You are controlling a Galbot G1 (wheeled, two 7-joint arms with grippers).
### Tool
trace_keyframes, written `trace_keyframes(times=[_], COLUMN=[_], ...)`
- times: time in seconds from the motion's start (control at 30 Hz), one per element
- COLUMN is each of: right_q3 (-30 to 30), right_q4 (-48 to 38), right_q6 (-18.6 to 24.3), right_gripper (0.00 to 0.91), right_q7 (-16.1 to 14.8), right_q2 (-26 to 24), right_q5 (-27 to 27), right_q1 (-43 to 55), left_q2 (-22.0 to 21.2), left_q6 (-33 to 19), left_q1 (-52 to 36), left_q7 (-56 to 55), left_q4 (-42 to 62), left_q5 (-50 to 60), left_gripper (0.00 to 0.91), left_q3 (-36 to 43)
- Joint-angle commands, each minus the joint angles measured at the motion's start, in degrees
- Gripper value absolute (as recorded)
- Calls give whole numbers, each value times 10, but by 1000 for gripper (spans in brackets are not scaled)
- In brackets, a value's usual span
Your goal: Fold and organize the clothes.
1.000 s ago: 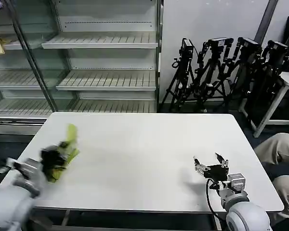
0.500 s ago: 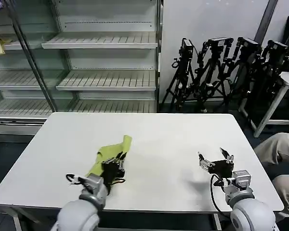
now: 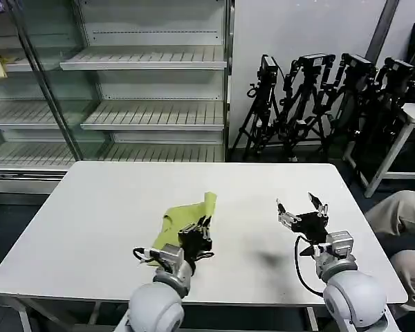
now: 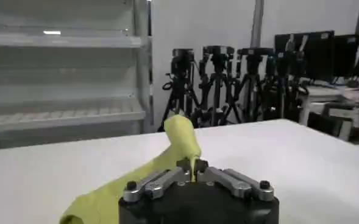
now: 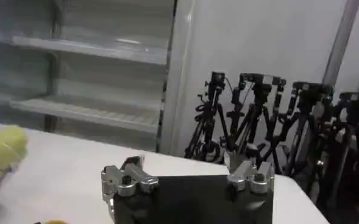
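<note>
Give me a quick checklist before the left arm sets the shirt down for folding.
1. Left claw shut on the shirt: ok, the fabric is pinched between its fingers in the left wrist view.
2. Shirt over the table: ok, near the middle.
3. Shirt spread flat: not ok, it is bunched with a corner sticking up.
4. Right claw open and empty: ok, it hovers apart from the shirt on the right.
5. Collar and sleeves located: cannot tell, the folds hide them.

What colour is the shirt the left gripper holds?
Plain yellow-green shirt, clearest in the head view.
</note>
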Motion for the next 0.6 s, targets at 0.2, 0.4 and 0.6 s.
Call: trace_keyframes(times=[0.2, 0.4, 0.6], right_q3=[-14, -23, -26], right_q4=[-25, -47, -70], right_q6=[21, 37, 51], right_gripper=[907, 907, 907], right_q7=[-7, -14, -22], right_q2=[5, 13, 17], right_q5=[-8, -17, -22], right_q1=[37, 50, 57], left_q2=[-54, 21, 87], left_q6=[-1, -6, -61], left_q1=[-47, -45, -18], left_q7=[-25, 19, 101], left_q4=[-23, -43, 26], left_q5=[-51, -30, 9], left_gripper=[907, 907, 907], left_q3=[-10, -116, -262])
